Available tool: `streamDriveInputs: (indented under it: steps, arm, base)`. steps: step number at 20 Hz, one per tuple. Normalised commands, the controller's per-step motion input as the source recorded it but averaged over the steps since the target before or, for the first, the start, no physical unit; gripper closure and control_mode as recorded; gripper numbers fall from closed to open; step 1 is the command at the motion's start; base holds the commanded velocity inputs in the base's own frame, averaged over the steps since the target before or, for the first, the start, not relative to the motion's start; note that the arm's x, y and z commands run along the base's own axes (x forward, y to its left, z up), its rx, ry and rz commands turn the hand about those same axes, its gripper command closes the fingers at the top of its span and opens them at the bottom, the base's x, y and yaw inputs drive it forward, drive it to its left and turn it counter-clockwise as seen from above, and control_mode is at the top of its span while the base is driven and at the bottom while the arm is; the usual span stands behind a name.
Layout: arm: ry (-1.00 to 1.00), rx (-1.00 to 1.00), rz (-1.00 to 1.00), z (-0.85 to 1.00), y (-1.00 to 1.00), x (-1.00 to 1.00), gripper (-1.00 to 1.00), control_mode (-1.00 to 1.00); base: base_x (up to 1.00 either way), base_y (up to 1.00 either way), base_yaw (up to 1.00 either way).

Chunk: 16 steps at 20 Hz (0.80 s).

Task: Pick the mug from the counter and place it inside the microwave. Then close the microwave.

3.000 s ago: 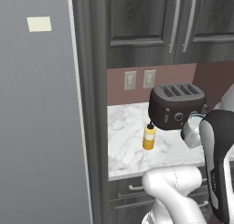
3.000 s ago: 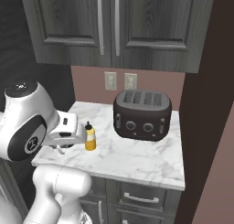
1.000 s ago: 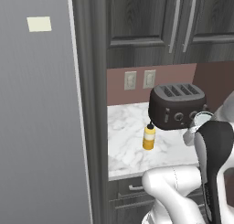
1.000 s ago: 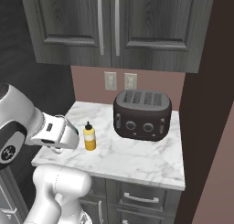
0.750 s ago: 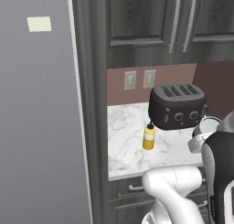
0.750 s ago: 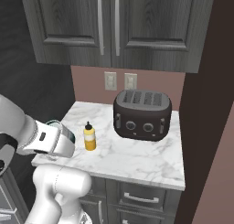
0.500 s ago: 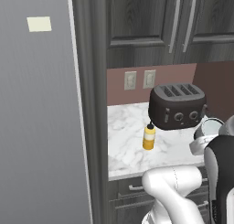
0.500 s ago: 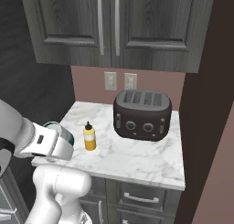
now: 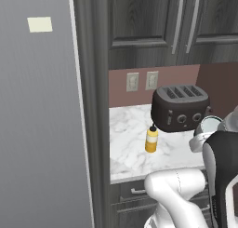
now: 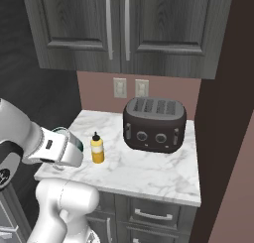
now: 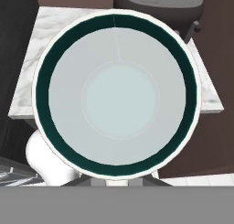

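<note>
Base cams sit behind the arm, left and right, looking forward-down; both cover the counter [image 9: 130, 143] and toaster [image 10: 155, 124]. Hand cam looks straight down, close into the mug [image 11: 116, 94].

The mug [image 11: 116, 93] is off the counter [image 10: 149, 170], held up in the air with its mouth facing the hand camera: a white rim, a dark teal band inside it, a pale bottom. From the left base camera its rim [image 9: 210, 124] shows beyond the counter's right edge.

Arm held high over counter edge, wrist level, gripper [image 10: 63, 150] jaws clamped on mug [image 11: 116, 94].
</note>
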Motion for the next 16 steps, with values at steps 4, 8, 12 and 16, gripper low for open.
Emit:
streamDriveInputs:
  steps: [4,8,12,16]
  arm:
    - [0.0,0.0,0.0,0.0,0.0,0.0,1.0,-1.0]
    - [-0.01,0.0,0.0,0.0,0.0,-0.1,1.0,-1.0]
    - [-0.03,0.0,0.0,0.0,0.0,-0.33,1.0,-1.0]
    - [0.0,0.0,0.0,0.0,0.0,-0.04,1.0,-1.0]
  base:
    - [0.0,0.0,0.0]
    - [0.0,0.0,0.0]
    - [0.0,0.0,0.0]
    - [0.0,0.0,0.0]
